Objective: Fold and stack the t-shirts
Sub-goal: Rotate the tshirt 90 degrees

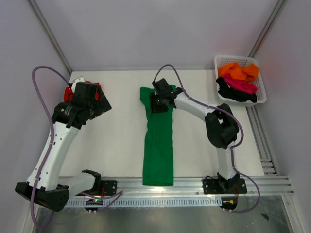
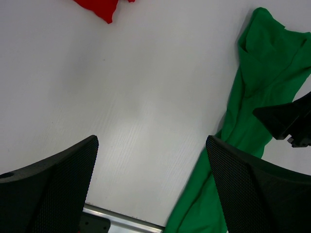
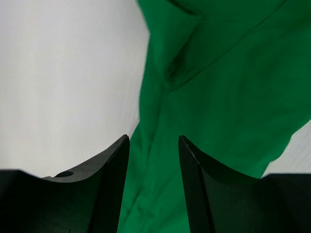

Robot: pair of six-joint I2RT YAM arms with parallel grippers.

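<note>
**A:** Where is the green t-shirt (image 1: 158,145)?

**B:** In the middle of the top view, on the white table (image 1: 116,145). It is folded lengthwise into a long narrow strip. Its upper end lies at the centre top of the table and its lower end overlaps the metal rail (image 1: 194,185) at the bottom of the frame.

**A:** And the right gripper (image 3: 153,187)?

**B:** Over the upper end of that strip. In the right wrist view its two dark fingers (image 3: 109,189) stand a small way apart. Green cloth shows in the gap and fills most of the frame above them. I cannot tell whether the tips touch the cloth.

**A:** The left gripper (image 2: 151,187)?

**B:** Spread wide, holding nothing. Its wrist view shows bare table between the fingers and the green strip running down the right side of the frame. A corner of the red t-shirt (image 2: 99,7) shows at the top edge.

**A:** Where does the red one sit in the top view?

**B:** At the upper left, mostly hidden under the head of the left arm (image 1: 53,145). Only red patches show beside it.

**A:** The other shirts?

**B:** In the white mesh basket (image 1: 260,80) at the upper right. An orange t-shirt (image 1: 239,72) lies toward the basket's upper edge, a magenta t-shirt (image 1: 241,85) below it, and a black t-shirt (image 1: 232,94) lowest. All three are bunched and touching.
</note>
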